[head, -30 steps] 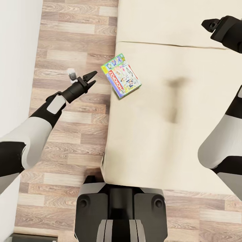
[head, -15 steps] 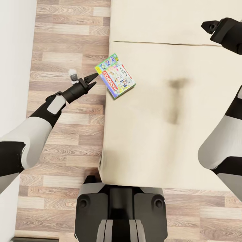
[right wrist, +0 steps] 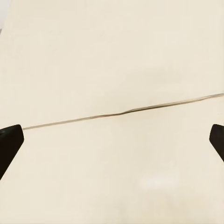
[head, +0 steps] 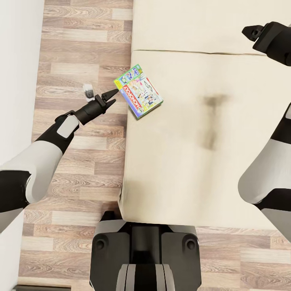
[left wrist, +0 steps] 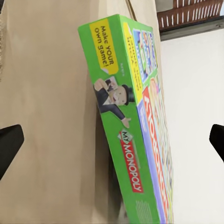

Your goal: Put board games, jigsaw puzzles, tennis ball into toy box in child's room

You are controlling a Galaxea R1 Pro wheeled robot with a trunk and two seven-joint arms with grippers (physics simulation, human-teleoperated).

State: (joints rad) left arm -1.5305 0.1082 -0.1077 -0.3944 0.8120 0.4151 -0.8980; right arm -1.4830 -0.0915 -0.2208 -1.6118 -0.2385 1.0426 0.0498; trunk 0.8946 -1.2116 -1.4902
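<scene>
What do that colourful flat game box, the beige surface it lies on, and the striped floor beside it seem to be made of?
The green Monopoly game box looks like printed cardboard with a slightly glossy finish: sharp edges, flat printed faces. The beige bed mattress looks like soft matte fabric, with a seam line and a faint dent. The plank floor looks like wood or wood-look laminate, showing grain and board joints; which one is unclear.

A wood-plank floor (head: 81, 60) in mixed pale and brown tones runs beside a plain white wall (head: 16, 60). The wide beige bed (head: 210, 169) shows one thin seam.
</scene>
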